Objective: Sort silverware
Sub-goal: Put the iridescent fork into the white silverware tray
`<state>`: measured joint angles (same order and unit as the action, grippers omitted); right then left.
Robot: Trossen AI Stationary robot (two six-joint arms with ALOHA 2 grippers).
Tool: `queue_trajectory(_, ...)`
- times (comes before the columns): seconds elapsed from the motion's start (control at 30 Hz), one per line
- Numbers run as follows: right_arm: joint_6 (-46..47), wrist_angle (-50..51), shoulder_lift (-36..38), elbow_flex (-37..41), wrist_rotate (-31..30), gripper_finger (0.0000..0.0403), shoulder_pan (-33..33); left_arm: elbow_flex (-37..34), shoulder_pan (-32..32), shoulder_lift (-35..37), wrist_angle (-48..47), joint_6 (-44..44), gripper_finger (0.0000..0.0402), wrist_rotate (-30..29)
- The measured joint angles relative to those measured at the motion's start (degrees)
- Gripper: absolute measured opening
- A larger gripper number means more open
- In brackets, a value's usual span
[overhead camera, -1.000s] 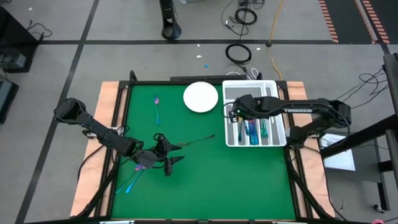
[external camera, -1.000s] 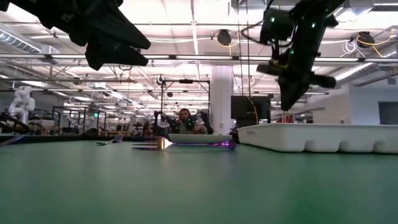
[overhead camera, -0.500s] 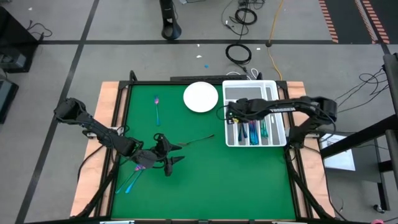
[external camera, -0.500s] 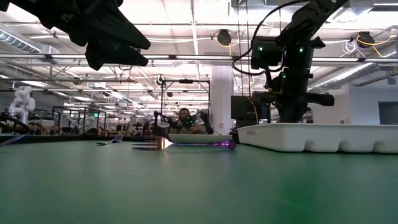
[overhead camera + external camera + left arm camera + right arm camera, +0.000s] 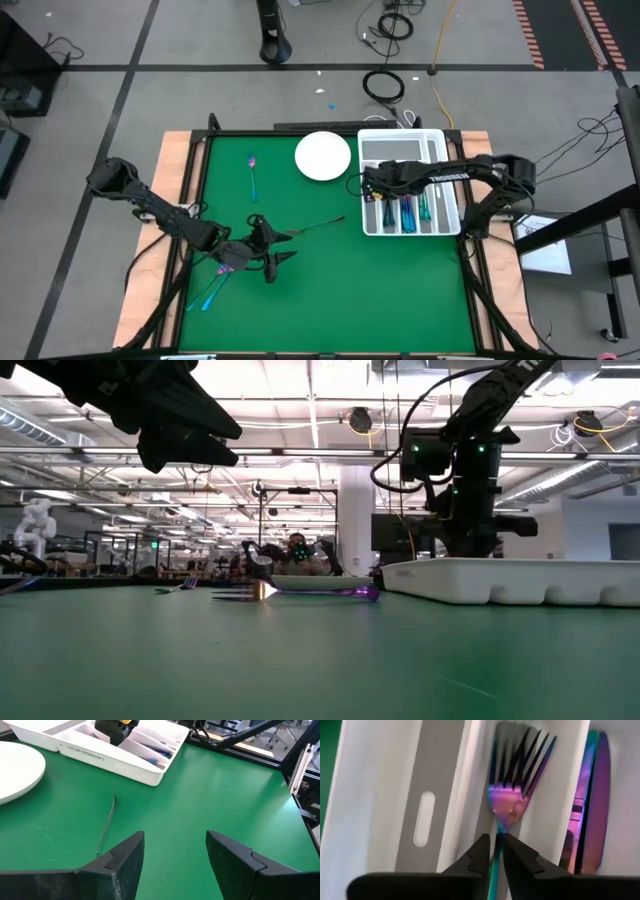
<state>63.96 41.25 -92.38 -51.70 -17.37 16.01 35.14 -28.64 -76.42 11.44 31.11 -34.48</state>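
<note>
Right gripper (image 5: 499, 851) jaws pinch a fork (image 5: 517, 785) by its neck, low inside the cutlery organizer (image 5: 450, 205) at far right; possibly loosening. Left gripper (image 5: 175, 852) hangs spread wide over the near-left mat. Fork looks thin, rigid, slick, so take it across the handle, mid-length

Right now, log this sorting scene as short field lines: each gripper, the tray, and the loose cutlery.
right gripper: low in the white tray's second slot from the left, fingers narrowly parted around a fork handle
left gripper: open, empty, hovering over the green mat
tray contents: iridescent pieces in several slots
loose on mat: fork near the white plate, a thin piece mid-mat, more under the left arm
</note>
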Motion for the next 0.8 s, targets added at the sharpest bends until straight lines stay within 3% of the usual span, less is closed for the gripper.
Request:
queue_trajectory(0.23, -3.55, 2.66, 0.63, -1.72, 2.89, 0.0081, 0.09, 0.00, 0.00, 0.00, -0.02, 0.00, 0.0215, 0.02)
queue_trajectory(0.5, -10.06, 9.70, 0.98, -12.83, 4.36, 0.0100, -0.40, 0.00, 0.00, 0.00, -0.11, 0.00, 0.0215, 0.04)
queue_trajectory(0.8, -20.92, -1.87, 1.03, -23.80, 5.89, 0.0100, -3.23, 0.00, 0.00, 0.00, -0.37, 0.00, 0.0215, 0.04)
